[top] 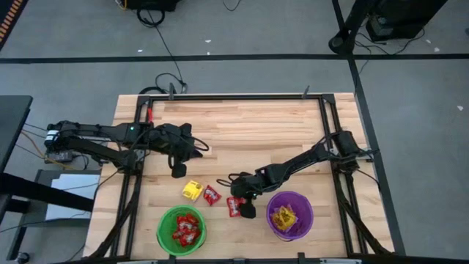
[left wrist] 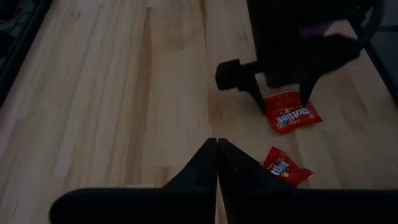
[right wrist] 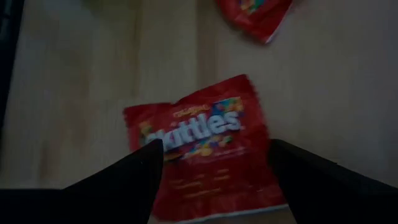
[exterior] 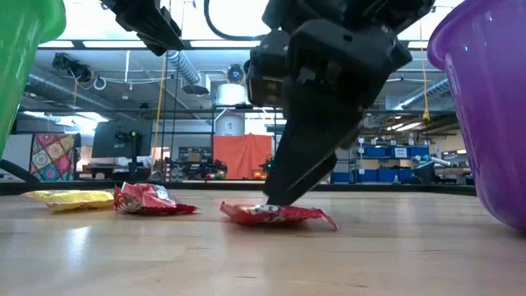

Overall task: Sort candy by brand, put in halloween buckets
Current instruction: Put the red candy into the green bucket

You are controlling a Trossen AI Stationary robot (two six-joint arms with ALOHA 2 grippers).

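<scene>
— Between the green bucket (top: pixel 181 229) and purple bucket (top: pixel 289 215), what's happening?
— My right gripper (right wrist: pixel 214 165) straddles a red Skittles packet (right wrist: pixel 208 146), fingers spread; only my wrist view shows that gap. My left gripper (left wrist: pixel 217 163), fingers together, waits.

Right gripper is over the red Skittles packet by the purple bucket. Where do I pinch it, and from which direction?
Come down at a slant, from the purple bucket's side. The red Skittles packet lies flat on the table, so pinch across its middle. The right gripper is open, straddling it already. The purple bucket stands close by.
</scene>
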